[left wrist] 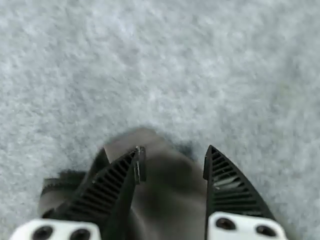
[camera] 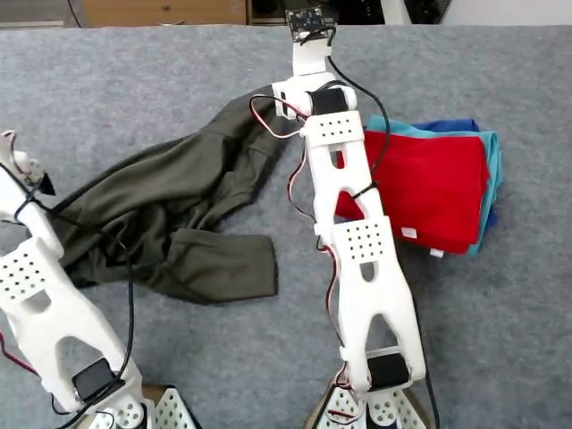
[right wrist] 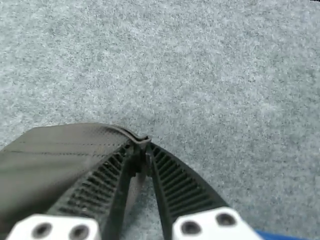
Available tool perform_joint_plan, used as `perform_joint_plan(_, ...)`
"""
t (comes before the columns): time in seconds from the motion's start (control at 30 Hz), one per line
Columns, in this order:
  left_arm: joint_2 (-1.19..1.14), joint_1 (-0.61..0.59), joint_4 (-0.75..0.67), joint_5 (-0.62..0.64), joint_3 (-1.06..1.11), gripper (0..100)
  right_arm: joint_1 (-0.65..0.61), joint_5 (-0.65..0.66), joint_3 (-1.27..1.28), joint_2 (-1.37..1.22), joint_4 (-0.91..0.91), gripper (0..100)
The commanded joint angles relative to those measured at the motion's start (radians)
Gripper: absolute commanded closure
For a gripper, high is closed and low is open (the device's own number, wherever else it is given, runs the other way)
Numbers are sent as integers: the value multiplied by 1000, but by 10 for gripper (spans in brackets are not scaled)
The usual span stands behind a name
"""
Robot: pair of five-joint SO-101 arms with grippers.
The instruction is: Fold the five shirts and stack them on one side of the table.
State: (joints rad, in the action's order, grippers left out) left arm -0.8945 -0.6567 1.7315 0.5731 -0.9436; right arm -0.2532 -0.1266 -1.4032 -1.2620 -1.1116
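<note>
Where the grey, felt-like surface (camera: pixel 500 340) is seen from above, one crumpled olive shirt (camera: pixel 179 214) is spread left of centre, and three folded shirts are stacked at the right, a red shirt (camera: pixel 429 188) on top with a teal shirt (camera: pixel 493 161) and a blue shirt (camera: pixel 456 125) beneath. At the left wrist, the left claw (left wrist: pixel 174 150) is found released, its ribbed jaws spread over the olive shirt (left wrist: pixel 170 200). At the right wrist, the right claw (right wrist: pixel 146 145) is seen clenched on the olive shirt's (right wrist: pixel 55 150) stitched hem.

White arms (camera: pixel 365 259) with dotted hole panels, black servos (camera: pixel 94 380), red-and-black cables (camera: pixel 131 313), black ribbed fingers (left wrist: pixel 227 185).
</note>
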Motion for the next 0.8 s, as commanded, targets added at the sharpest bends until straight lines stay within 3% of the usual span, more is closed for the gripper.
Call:
perform_joint_plan(0.0, 13, 37, 28, 11, -54, 802, -18, 11, -53, 16, 11, 997)
perform_joint_plan(0.3, -91, 35, 26, 25, -34, 804, -18, 11, -53, 15, 11, 997)
perform_joint_plan(0.5, -119, -41, 26, 143, -40, 805, -18, 11, -53, 15, 11, 997)
perform_joint_plan(0.77, -116, -78, 26, 147, -40, 805, -18, 11, -53, 15, 11, 997)
